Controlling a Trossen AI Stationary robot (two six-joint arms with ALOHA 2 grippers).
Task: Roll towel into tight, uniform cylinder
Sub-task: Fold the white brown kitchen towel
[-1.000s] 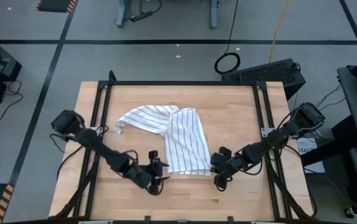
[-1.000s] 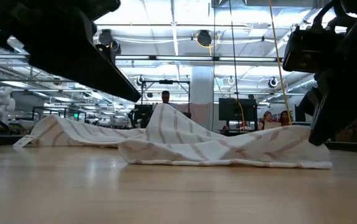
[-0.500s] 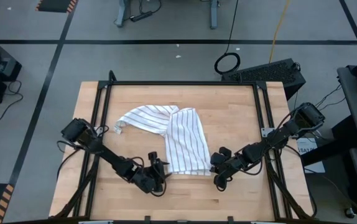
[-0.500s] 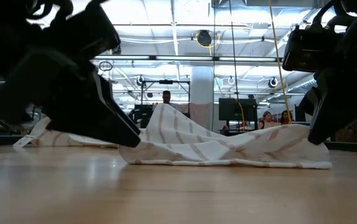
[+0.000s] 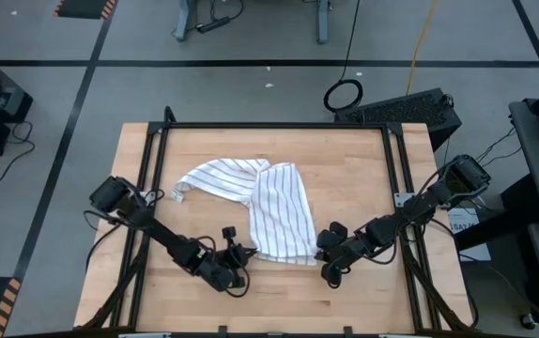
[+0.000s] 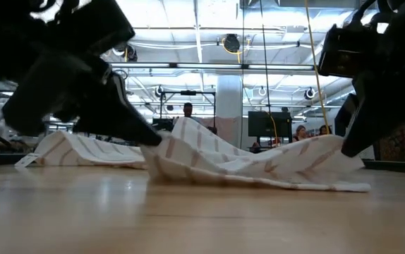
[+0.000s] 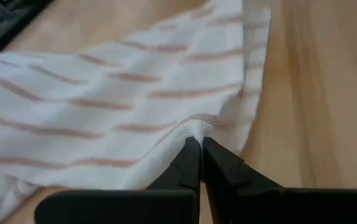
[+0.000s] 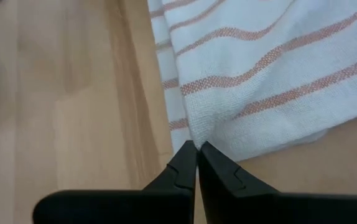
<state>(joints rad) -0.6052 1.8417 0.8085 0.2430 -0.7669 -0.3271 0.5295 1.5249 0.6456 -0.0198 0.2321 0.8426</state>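
Note:
The white pinstriped towel [image 5: 279,214] lies crumpled on the wooden table [image 5: 363,169], one part folded over toward the far left [image 5: 215,176]. My left gripper [image 5: 243,255] is shut at the towel's near left corner. My right gripper [image 5: 323,248] is shut at its near right corner. In the low view the towel [image 6: 245,159] rises toward both grippers and sags between them. My left gripper pinches the towel's near left edge [image 7: 198,124] between its two fingertips. It comes in low and slanting from the table's left. The cloth puckers at the tips and that corner [image 6: 161,144] is raised off the wood. My right gripper pinches the towel's near right corner [image 8: 194,134] at the tips of its shut fingers. It comes in low from the table's right. The cloth there [image 6: 333,144] rises to the fingers, while a lower edge [image 6: 354,187] stays on the table.
A black frame [image 5: 269,126] runs along the table's far edge and down both sides. Bare wood lies near the front edge [image 5: 279,300]. People and equipment show in the room beyond in the low view.
My left gripper has come down and moved toward the towel's near left corner, then shut on its edge. That corner is now lifted a little off the wood. The towel's right end has risen slightly too.

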